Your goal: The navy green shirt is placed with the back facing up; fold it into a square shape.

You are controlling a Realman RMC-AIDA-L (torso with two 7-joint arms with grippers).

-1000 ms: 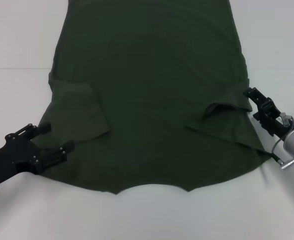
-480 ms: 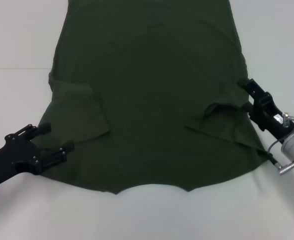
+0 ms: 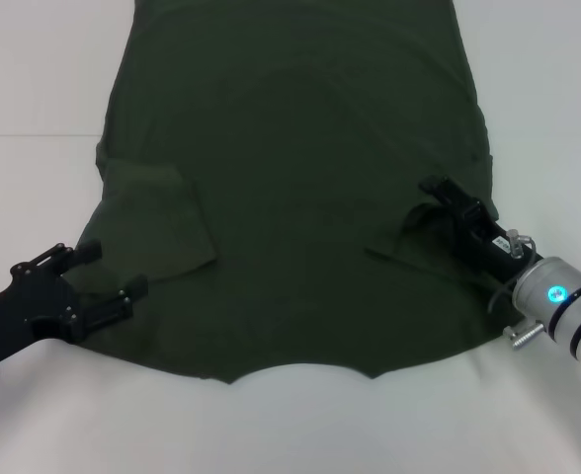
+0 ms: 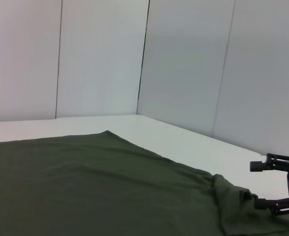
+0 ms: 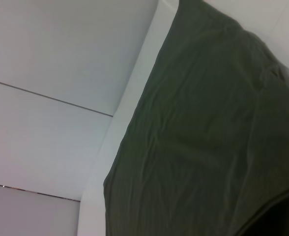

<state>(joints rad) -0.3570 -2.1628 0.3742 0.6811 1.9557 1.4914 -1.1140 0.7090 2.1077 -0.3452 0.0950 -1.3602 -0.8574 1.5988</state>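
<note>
Since the earlier frames the right tool (image 3: 447, 200) has swung inward from the outer edge of the plain dark olive-green short-sleeved shirt of soft matte fabric (image 3: 290, 178) and now lies over the cloth, at the folded-in right sleeve. That shirt lies spread flat on the white table (image 3: 34, 69), collar end nearest the robot, both sleeves already turned in onto the body.

The right tool's fingers are spread, not pinching the sleeve cloth; they are dark against dark fabric. The left tool (image 3: 98, 281) sits at the shirt's left edge beside the left sleeve, fingers spread, gripping nothing, and has not shifted.

The step in hand looks like moving the right tool in over the right sleeve. To do it well, the right tool should keep low and, once it grips, hold only the top layer, so the body panel beneath does not drag and wrinkle. The crease ought to run straight along the shirt's length, parallel with its side seam. The left tool should mirror it for an even square.
</note>
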